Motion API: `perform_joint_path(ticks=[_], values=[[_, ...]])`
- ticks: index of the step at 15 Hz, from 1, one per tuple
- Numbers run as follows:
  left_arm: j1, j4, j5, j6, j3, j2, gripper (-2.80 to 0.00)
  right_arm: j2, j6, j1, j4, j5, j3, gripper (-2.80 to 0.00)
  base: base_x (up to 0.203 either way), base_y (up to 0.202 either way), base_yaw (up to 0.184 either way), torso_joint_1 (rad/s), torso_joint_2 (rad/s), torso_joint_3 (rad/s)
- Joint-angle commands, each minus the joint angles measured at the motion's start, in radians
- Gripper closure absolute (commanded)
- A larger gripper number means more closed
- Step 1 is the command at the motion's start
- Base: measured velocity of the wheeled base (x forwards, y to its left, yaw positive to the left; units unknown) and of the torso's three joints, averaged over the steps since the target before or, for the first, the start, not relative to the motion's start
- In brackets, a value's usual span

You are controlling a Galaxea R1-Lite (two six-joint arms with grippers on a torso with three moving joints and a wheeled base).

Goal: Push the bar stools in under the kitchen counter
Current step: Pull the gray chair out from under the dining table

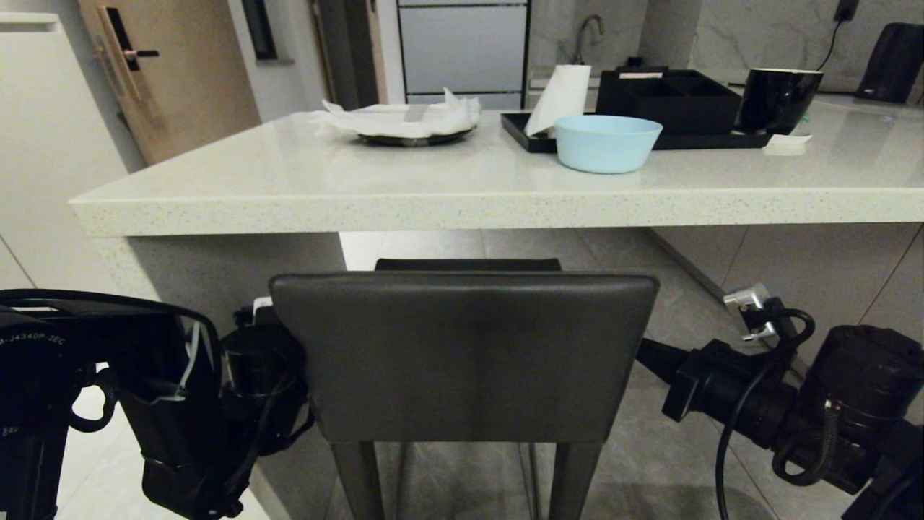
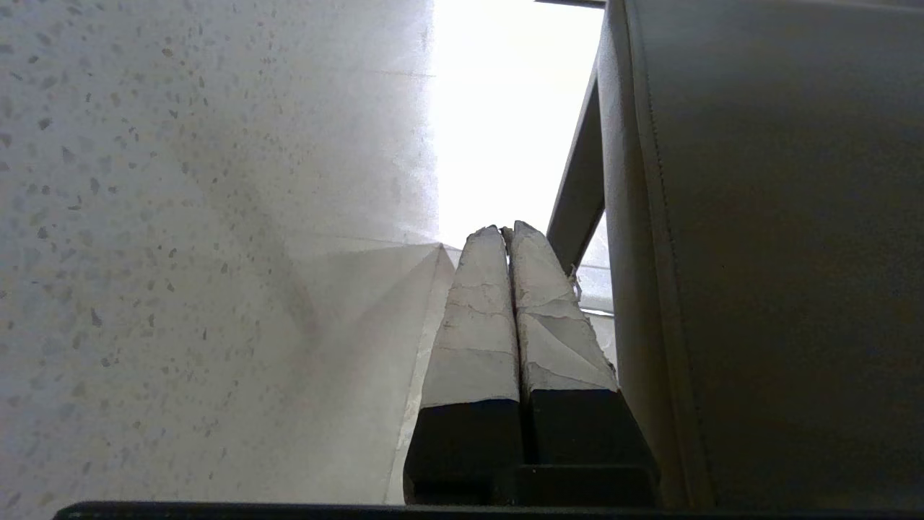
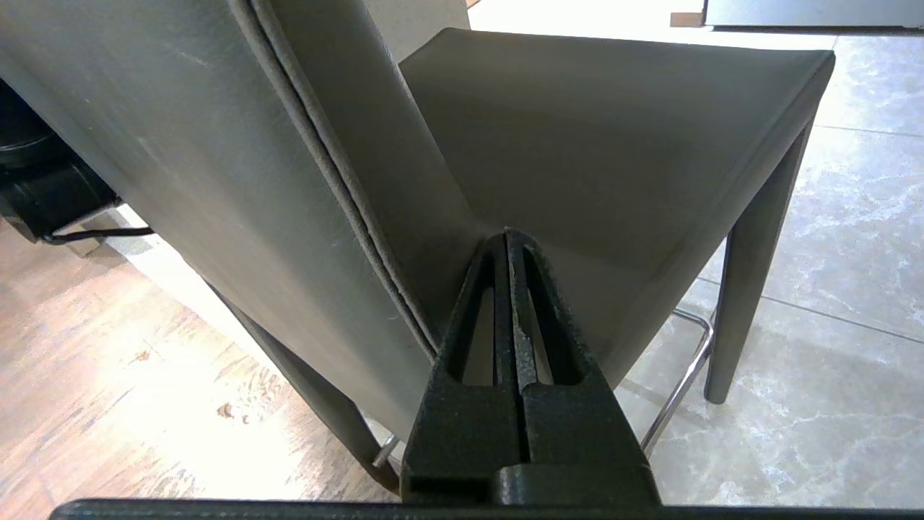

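One bar stool (image 1: 462, 354), dark grey-brown with a flat rectangular back, stands right in front of me, its seat reaching under the kitchen counter (image 1: 462, 202). My two arms flank its back. The left gripper (image 2: 507, 230) is shut, its pale taped fingers in the narrow gap between the stool's back (image 2: 779, 253) and the counter's speckled side panel (image 2: 180, 217). My right gripper (image 3: 507, 232) is also shut, with nothing in it; its tips sit at the crease where the seat (image 3: 613, 144) meets the back (image 3: 180, 144). In the head view the left fingers and the tips of the right ones are hidden behind the backrest.
On the counter are a light-blue bowl (image 1: 608, 143), a black tray (image 1: 650, 137) with boxes, a plate with white paper (image 1: 411, 123) and a black pot (image 1: 779, 97). A plugged socket (image 1: 751, 303) sits high at the right. The stool has a chrome footrest (image 3: 682, 383).
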Motion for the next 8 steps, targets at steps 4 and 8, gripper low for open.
perform_joint_path(ticks=[4, 8], values=[[0.041, -0.009, -0.001, -0.004, 0.025, -0.035, 0.0, 0.022, 0.001, -0.005, 0.001, 0.009, -0.002, 0.0, 0.0, 0.0, 0.0, 0.0, 0.0, 0.0], [0.063, -0.009, 0.001, -0.007, 0.046, -0.066, 0.0, 0.023, 0.003, -0.01, 0.001, 0.009, -0.002, 0.0, 0.0, 0.0, 0.0, 0.0, 0.0, 0.0]])
